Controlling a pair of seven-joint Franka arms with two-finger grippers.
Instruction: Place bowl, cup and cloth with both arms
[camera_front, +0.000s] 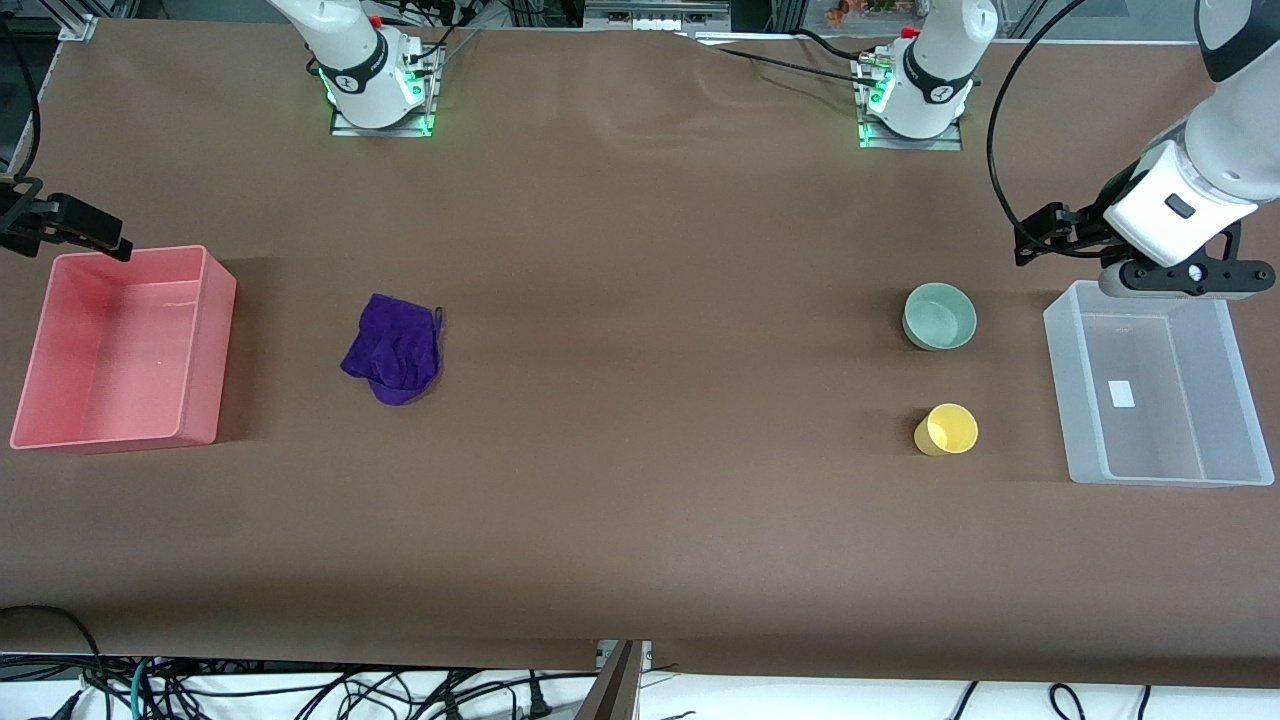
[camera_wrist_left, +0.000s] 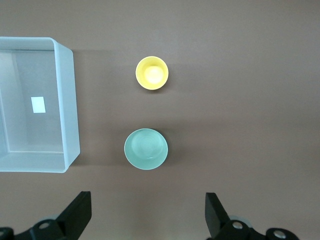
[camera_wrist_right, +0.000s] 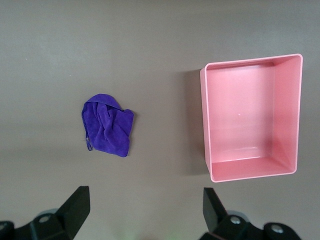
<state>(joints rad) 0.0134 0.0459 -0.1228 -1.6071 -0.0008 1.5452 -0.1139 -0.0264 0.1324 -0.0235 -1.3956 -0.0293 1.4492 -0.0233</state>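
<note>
The mint-green bowl stands upright on the brown table toward the left arm's end; it also shows in the left wrist view. The yellow cup stands upright, nearer to the front camera than the bowl, and shows in the left wrist view. The purple cloth lies crumpled toward the right arm's end and shows in the right wrist view. My left gripper is open and empty, high up beside the clear bin. My right gripper is open and empty, high over the pink bin's edge.
An empty pink bin stands at the right arm's end, beside the cloth. An empty clear bin with a white label inside stands at the left arm's end, beside the bowl and cup.
</note>
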